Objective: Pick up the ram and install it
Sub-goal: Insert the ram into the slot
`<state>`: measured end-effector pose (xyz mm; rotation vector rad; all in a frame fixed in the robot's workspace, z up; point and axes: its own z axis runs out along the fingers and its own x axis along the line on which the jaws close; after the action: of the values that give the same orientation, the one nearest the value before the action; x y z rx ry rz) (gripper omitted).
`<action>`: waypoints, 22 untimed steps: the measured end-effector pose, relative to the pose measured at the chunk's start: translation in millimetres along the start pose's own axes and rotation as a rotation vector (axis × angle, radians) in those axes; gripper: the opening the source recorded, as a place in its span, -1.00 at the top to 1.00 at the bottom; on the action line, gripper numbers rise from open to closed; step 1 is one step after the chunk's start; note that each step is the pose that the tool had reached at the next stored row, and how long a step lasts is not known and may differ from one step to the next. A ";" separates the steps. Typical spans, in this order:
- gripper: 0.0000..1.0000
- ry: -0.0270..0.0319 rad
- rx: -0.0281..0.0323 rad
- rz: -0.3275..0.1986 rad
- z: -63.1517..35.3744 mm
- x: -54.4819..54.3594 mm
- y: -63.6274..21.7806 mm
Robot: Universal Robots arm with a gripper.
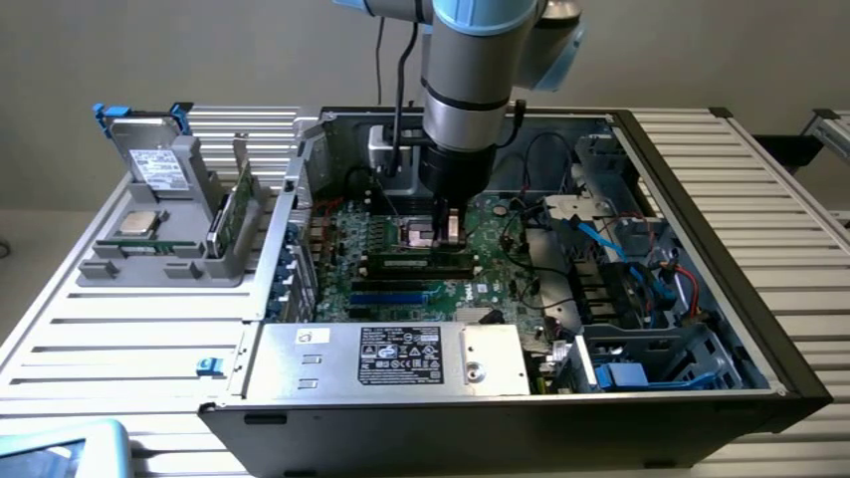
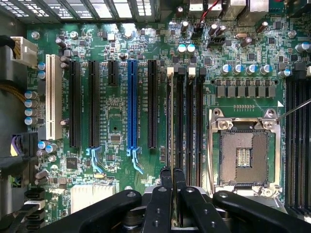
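Ram (image 1: 420, 263) is down inside the case, standing on edge in the row of memory slots (image 2: 181, 121), right under the claw (image 2: 172, 175). The claw is pinched narrow, fingers (image 2: 166, 187) almost together, and as far as I can tell it's got the ram by its top edge. From the wrist view it sits dead over the slots beside the empty processor socket (image 2: 243, 155), with the blue slot (image 2: 131, 111) a bit further off across the motherboard (image 2: 116, 121).

So I'd call this the install step, pickup done. Can't tell if the stick is seated or just resting in the slot. Seating it would want a straight, even push with the stick square to the slot, no tilt.

Over on the counter (image 1: 119, 339), the grey holder (image 1: 159, 267) has the bigger green card (image 1: 234, 214) and the processor chip (image 1: 137, 221).
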<state>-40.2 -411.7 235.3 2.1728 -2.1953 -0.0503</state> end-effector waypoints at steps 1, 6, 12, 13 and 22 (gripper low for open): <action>0.74 0.0000 0.0000 0.000 0.1 0.0 0.0; 0.74 0.0000 0.0000 0.000 1.6 -0.4 -1.0; 0.74 -0.0003 0.0002 0.000 2.4 -0.4 -1.1; 0.74 -0.0002 0.0001 0.000 2.6 -0.4 -1.1; 0.74 -0.0001 0.0001 0.000 3.5 -0.6 -1.0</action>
<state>-39.4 -411.2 231.7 2.1729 -2.1954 -0.0503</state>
